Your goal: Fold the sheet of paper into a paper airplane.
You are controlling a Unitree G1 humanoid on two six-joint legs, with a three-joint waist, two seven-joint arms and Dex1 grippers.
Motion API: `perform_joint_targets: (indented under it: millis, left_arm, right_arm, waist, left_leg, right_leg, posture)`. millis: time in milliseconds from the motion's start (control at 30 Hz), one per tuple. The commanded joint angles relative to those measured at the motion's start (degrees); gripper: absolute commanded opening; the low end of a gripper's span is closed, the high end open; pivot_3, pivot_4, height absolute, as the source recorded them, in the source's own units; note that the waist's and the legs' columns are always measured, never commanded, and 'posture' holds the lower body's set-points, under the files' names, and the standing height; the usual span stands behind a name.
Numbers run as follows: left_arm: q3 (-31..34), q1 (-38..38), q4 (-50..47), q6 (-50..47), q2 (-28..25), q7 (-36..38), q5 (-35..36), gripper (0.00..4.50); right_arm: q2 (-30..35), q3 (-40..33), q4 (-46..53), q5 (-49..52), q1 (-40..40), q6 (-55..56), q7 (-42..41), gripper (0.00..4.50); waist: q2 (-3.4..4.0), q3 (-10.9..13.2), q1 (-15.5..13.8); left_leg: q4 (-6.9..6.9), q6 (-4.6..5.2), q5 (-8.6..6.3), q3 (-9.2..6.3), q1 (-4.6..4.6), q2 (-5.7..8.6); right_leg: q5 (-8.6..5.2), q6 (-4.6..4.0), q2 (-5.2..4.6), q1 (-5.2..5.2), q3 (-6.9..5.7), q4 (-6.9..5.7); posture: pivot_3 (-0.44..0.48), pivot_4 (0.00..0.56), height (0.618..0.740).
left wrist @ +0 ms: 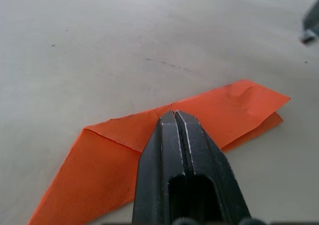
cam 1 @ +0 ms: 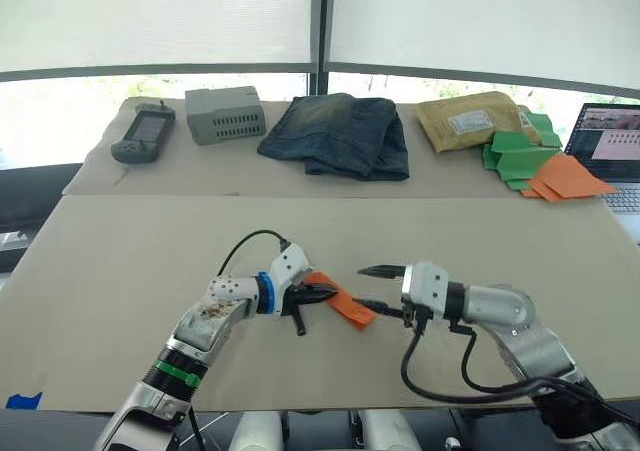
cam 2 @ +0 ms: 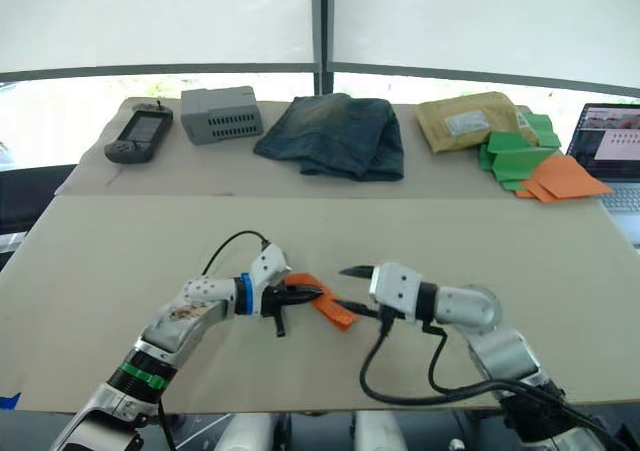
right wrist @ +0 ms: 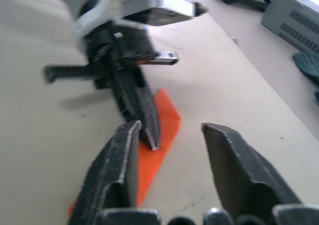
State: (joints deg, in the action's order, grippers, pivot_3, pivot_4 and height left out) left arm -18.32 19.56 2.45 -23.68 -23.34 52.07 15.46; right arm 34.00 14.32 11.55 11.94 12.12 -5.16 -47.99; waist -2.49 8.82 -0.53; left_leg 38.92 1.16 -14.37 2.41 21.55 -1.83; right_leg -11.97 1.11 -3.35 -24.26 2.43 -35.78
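Bright window blinds run behind a long beige worktop (cam 1: 120,261), whose far strip carries the clutter and whose near part is mostly bare. Largest on that far strip is a folded pair of dark jeans (cam 1: 338,134) in the middle. To its right lies a tan padded envelope (cam 1: 472,120) with a white label, and beyond that an open laptop (cam 1: 608,151) sits at the right edge. Left of the jeans stands a grey vented box (cam 1: 226,114), and farther left a dark handheld device (cam 1: 143,133) with a small screen. Between the envelope and the laptop is a heap of green folded papers (cam 1: 522,151), with paler orange folded papers (cam 1: 567,177) lying against its near side.

On the near part of the worktop, between the two arms, lies the sheet of paper (cam 1: 342,301), bright orange and already folded into a flat, elongated shape with layered creases; one end is pointed and the other squared off, as the left wrist view shows. It rests flat on the surface.

The left tool (cam 1: 322,293) reaches in from the left with its two black fingers pressed tightly together, their tips down on the orange paper near a crease; whether any paper lies between the fingers cannot be told. The right tool (cam 1: 372,287) comes from the right with its fingers spread wide apart, one above the other, the lower one at the paper's right end, grasping nothing.
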Motion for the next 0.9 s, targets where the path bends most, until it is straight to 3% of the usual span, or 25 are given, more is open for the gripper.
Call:
perform_joint_targets:
  millis: [33, 100, 133, 333, 733, 900]
  left_arm:
    - [-0.49, -1.34, 1.64, -2.27, -0.59, -1.45, -2.24, 0.00]
    - [-0.17, -1.65, 0.85, -2.79, -0.60, -1.83, -2.10, 0.00]
    - [-0.03, -1.81, 0.53, -2.98, -0.58, -2.05, -2.07, 0.00]
    - [0.48, -3.06, -1.14, -4.85, -0.39, -2.95, -1.68, 0.00]
    - [0.29, -1.70, 0.97, -4.80, -0.28, -2.77, -2.19, 0.00]
    - [-0.30, -1.08, 1.79, -4.56, -0.20, -2.18, -2.30, 0.00]
  right_arm:
    - [-2.46, 0.77, -3.88, -1.23, -0.43, -2.94, 1.74, 0.76]
    - [-4.82, 1.22, -6.21, -1.33, -0.65, -3.45, 2.36, 0.05]
    - [-5.61, 1.44, -7.03, -1.62, -0.69, -3.85, 2.50, 0.02]
    - [-8.16, 2.79, -7.52, -2.47, -1.20, -7.97, 2.35, 0.02]
    - [-1.85, 2.31, -5.65, -6.23, -8.91, -3.24, 1.29, 0.02]
    - [2.23, -0.64, -1.69, -4.76, -15.91, -1.58, -0.12, 0.02]
  waist:
    - [0.01, 0.00, -0.08]
    - [0.04, -0.01, -0.07]
    - [0.05, -0.01, -0.05]
    - [0.05, -0.01, 0.40]
    - [0.04, -0.16, 0.46]
    - [0.10, -0.22, 0.07]
  left_leg:
    - [-0.02, 0.00, 0.00, 0.00, 0.04, 0.01]
    - [-0.03, 0.00, 0.00, 0.03, 0.29, 0.03]
    - [-0.02, 0.00, 0.00, 0.03, 0.37, 0.04]
    - [0.00, 0.01, 0.00, -0.06, 0.33, 0.01]
    - [-0.06, 0.00, -0.01, -0.11, 0.18, 0.05]
    - [-0.05, -0.01, -0.01, -0.14, 0.14, 0.05]
  right_leg:
    - [0.00, 0.00, 0.00, -0.03, 0.00, 0.01]
    - [-0.02, -0.02, 0.00, -0.16, -0.04, 0.05]
    - [-0.01, -0.01, 0.00, -0.21, -0.04, 0.06]
    - [0.03, 0.06, 0.00, -0.16, -0.03, 0.05]
    - [-0.05, 0.04, -0.01, -0.02, -0.06, 0.09]
    - [-0.06, 0.05, -0.02, 0.02, -0.08, 0.12]
  posture:
    - [0.000, 0.150, 0.722]
    - [0.000, 0.150, 0.722]
    - [0.000, 0.150, 0.722]
    - [0.000, 0.150, 0.722]
    - [0.000, 0.150, 0.722]
    - [0.000, 0.150, 0.722]
